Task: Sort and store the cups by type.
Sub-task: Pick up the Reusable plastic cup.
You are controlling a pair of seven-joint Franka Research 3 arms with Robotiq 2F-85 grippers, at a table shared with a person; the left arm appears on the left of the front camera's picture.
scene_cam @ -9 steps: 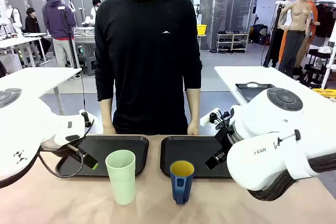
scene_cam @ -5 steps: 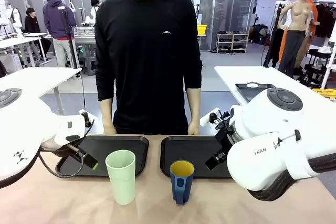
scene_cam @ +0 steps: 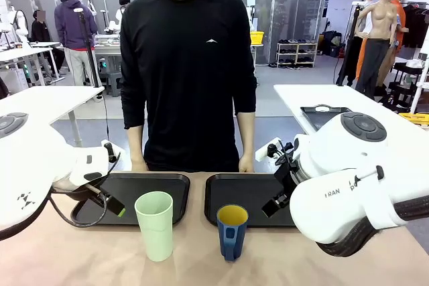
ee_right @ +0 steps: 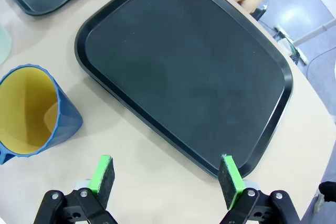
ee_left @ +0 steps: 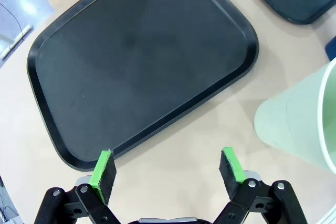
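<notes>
left end effector (ee_left: 166, 157) and right end effector (ee_right: 166, 161) stay wide open, unmoved; mint tumbler (scene_cam: 155, 227) and blue mug (scene_cam: 231, 234) sit untouched on the bench (scene_cam: 100, 256), sorting unstarted.

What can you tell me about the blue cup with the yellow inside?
The blue mug is dark blue outside, with faint ridges, and yellow inside. Whether it is plastic or ceramic I cannot tell. It has one handle, turned toward the robot. It stands upright and empty on the tan table, just in front of the right black tray, not on it. The green tumbler stands apart to its left. Nothing holds it.
</notes>
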